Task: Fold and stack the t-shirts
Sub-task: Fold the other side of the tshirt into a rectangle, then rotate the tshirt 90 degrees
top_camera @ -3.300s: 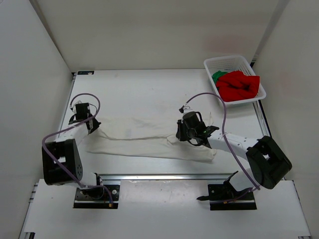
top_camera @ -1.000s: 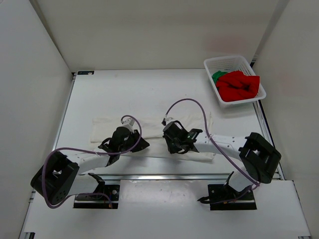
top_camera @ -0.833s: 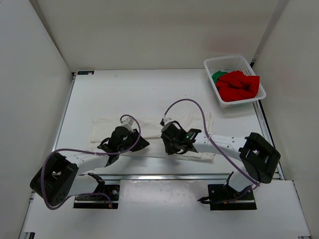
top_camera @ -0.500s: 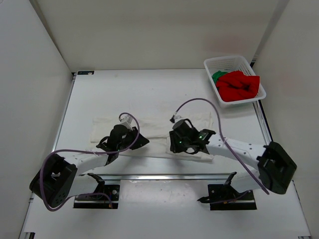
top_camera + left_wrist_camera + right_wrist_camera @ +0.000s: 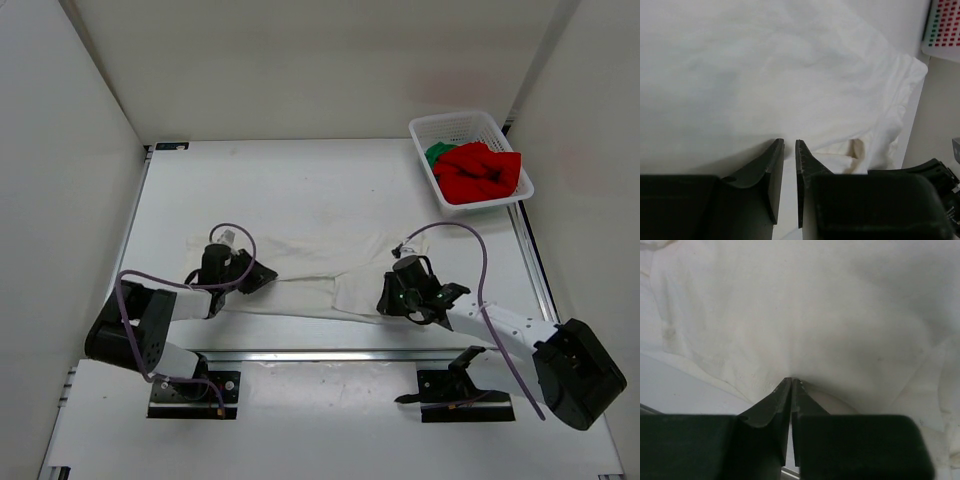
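Observation:
The white t-shirt [image 5: 300,262] lies in a long rumpled band across the near half of the table. My left gripper [image 5: 254,275] is at its left part, jaws nearly together by a fold in the cloth, with a thin gap at the tips [image 5: 789,142]. My right gripper [image 5: 384,296] is at the right part, slightly open at the cloth's edge [image 5: 791,380], and the cloth [image 5: 815,305] drapes away from the tips. The red t-shirt [image 5: 480,170] and the green t-shirt [image 5: 437,153] lie bunched in the basket.
The white mesh basket [image 5: 470,116] stands at the back right corner and shows in the left wrist view [image 5: 945,25]. A metal rail [image 5: 320,355] runs along the table's near edge. White walls enclose the left, back and right sides.
Both grippers were close together at the shirt's middle. The left has drawn back to the left and the right has moved right, and the cloth lies between them.

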Motion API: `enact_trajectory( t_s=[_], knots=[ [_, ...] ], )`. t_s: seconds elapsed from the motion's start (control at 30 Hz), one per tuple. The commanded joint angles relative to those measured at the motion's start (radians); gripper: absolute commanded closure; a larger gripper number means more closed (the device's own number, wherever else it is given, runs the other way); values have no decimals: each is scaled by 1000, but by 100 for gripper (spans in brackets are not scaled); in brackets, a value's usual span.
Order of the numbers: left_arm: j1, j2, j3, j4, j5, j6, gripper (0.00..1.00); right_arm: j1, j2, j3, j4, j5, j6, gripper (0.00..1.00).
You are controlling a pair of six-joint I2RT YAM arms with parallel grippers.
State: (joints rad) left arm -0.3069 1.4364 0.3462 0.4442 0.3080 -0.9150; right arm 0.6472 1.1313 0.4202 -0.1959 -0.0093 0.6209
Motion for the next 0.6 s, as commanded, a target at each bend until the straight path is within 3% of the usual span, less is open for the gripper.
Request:
enact_trajectory(
  t_s=[0.0,0.07,0.17,0.43,0.57],
  knots=[
    [110,-8,-71,88,72,-50,73,-17,-51,25,-31,-20,-19,93],
    [170,-13,-70,65,88,-35,74,-88,-57,61,-24,-43,-59,85],
    [196,-62,-90,69,68,-44,73,-179,14,116,44,-90,-111,84],
    [-4,-241,53,-151,-50,117,65,-242,457,340,181,-107,-173,96],
    [-32,-295,14,-189,-11,140,61,-267,784,647,58,-144,-228,100]
  ],
)
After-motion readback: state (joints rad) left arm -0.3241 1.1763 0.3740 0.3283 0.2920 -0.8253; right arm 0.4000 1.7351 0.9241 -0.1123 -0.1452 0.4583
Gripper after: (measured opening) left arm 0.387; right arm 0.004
